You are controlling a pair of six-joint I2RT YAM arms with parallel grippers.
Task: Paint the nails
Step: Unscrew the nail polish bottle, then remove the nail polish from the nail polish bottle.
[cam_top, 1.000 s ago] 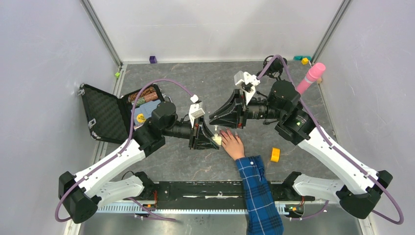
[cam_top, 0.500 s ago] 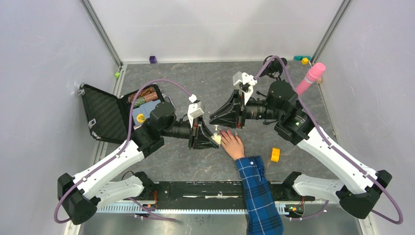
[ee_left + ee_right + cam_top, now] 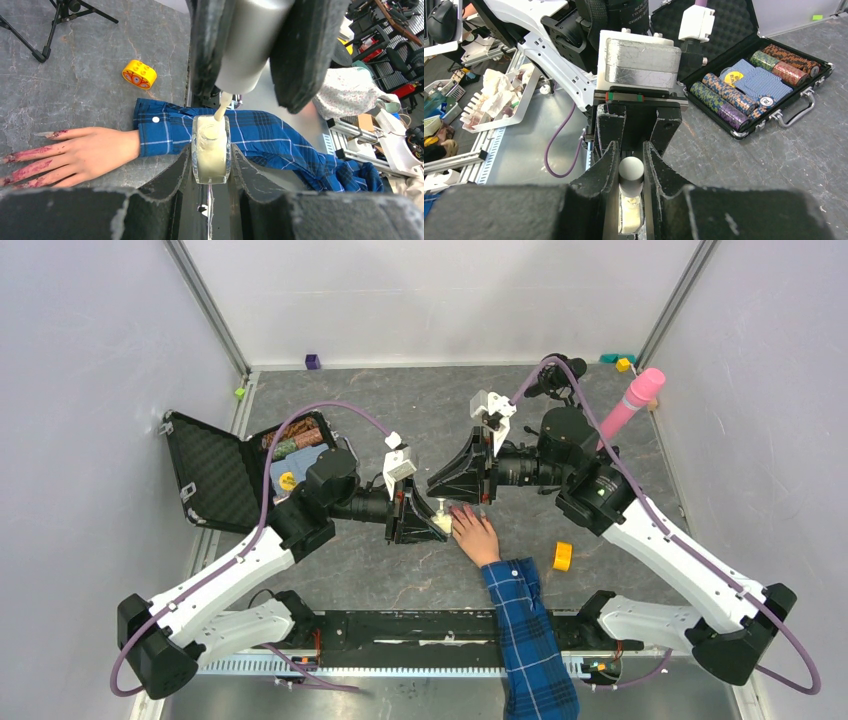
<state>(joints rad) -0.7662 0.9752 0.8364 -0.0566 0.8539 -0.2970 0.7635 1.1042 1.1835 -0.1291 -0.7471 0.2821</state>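
My left gripper (image 3: 211, 152) is shut on a small clear bottle (image 3: 211, 159) of pale polish, seen from above as bottle (image 3: 441, 526). My right gripper (image 3: 630, 150) is shut on the grey brush cap (image 3: 631, 172). The cap's pale stem (image 3: 220, 106) reaches down to the bottle's open mouth. In the left wrist view the right gripper (image 3: 248, 95) hangs directly over the bottle. A pale hand (image 3: 476, 534) in a blue plaid sleeve (image 3: 524, 625) lies flat just right of the bottle. Its fingers (image 3: 30, 162) are smeared dark pink, and the nails run partly off the left edge.
An open black case of poker chips (image 3: 250, 465) lies at the left, also visible as the case (image 3: 764, 85). A yellow block (image 3: 562, 556) sits right of the sleeve. A pink cylinder (image 3: 634, 400), a black tripod (image 3: 560, 370) and small blocks stand at the back.
My right arm has shifted slightly to the left over the bottle. The left arm, the hand and both grips look the same.
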